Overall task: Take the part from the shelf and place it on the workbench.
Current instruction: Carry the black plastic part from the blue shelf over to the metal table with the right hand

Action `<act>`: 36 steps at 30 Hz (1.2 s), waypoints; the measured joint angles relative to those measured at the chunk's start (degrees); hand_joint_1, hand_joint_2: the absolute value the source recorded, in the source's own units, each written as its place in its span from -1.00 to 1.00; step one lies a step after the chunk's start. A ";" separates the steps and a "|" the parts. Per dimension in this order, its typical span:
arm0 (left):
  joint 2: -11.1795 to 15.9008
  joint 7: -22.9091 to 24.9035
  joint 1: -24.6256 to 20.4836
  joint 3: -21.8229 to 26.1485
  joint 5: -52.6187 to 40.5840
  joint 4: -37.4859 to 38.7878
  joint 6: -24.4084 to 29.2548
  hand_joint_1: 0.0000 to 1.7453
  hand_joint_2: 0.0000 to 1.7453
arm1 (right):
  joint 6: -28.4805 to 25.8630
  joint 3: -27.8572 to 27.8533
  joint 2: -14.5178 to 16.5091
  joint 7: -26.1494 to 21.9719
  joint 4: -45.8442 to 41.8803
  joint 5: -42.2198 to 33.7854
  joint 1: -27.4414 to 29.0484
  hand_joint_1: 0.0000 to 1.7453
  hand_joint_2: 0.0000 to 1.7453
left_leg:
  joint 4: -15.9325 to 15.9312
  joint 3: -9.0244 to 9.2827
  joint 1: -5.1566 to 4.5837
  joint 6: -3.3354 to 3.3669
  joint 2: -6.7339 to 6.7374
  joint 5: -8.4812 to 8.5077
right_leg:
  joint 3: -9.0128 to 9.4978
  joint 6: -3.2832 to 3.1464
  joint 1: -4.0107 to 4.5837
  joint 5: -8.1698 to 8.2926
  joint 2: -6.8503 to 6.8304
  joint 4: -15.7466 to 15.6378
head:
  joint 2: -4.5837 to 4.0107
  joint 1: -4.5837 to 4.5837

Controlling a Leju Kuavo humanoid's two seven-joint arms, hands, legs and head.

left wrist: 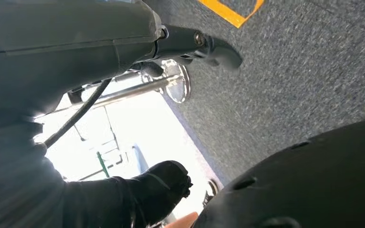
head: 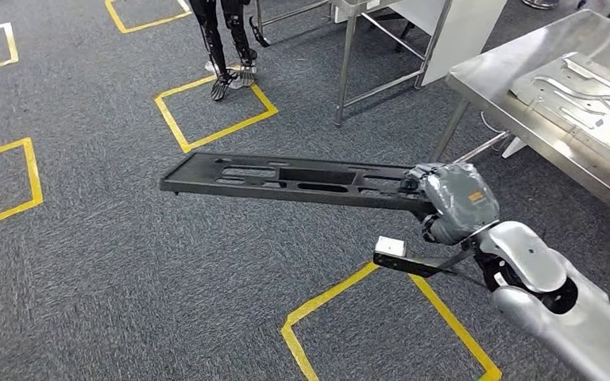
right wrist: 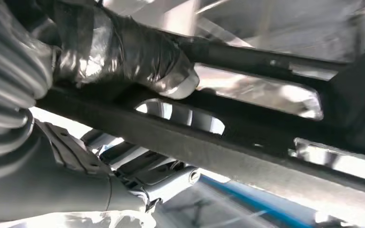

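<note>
Fingers (right wrist: 123, 52) of the right hand (head: 451, 202) are wrapped tight on 1 end of the long black part (head: 286, 178), carried level over the carpet. Pickup done; the workbench (head: 492, 87) waits at 2 o'clock, placing remains. Left hand's state: open, empty.

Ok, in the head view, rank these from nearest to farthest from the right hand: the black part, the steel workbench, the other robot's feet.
1. Black part: held by the right hand, reaching out to its left.
2. Steel workbench: ahead on the right.
3. Other robot's feet: far ahead, left, by a yellow floor square.
</note>
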 joint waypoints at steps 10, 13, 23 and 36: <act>-0.01 0.42 -0.20 0.46 0.08 0.00 -0.09 -1.00 1.00 | 0.48 -4.76 -4.81 1.60 -1.94 3.43 2.02 1.00 1.00 | 10.24 -6.85 -0.21 1.15 -7.37 -1.10 | 1.32 -2.01 0.59 -0.48 6.76 -0.31 | 0.01 -0.03; 0.08 -0.20 -0.19 0.45 -0.37 0.01 -0.08 -1.00 1.00 | -0.66 -5.64 -5.11 2.15 -1.93 5.90 3.18 1.00 1.00 | 1.93 -3.54 -0.36 2.08 -10.45 2.15 | 0.93 -1.46 0.35 -0.46 8.86 -0.16 | 0.01 -0.02; -0.26 0.94 -0.46 0.44 -0.32 -0.02 -0.15 -1.00 1.00 | -1.99 -9.93 -6.10 2.38 -1.22 7.63 6.88 1.00 1.00 | -0.95 -1.47 -0.13 3.08 -4.02 2.40 | -6.21 1.96 -0.77 -5.94 2.30 13.32 | 0.01 0.04; -0.26 2.04 -1.16 0.44 -0.41 -0.02 -0.54 -1.00 1.00 | -2.25 -12.37 -6.00 2.55 -0.74 8.98 8.09 1.00 1.00 | 13.20 -6.46 -0.07 -0.03 -5.53 -6.54 | 1.05 -1.21 -0.50 0.09 3.07 -0.93 | 0.00 -0.03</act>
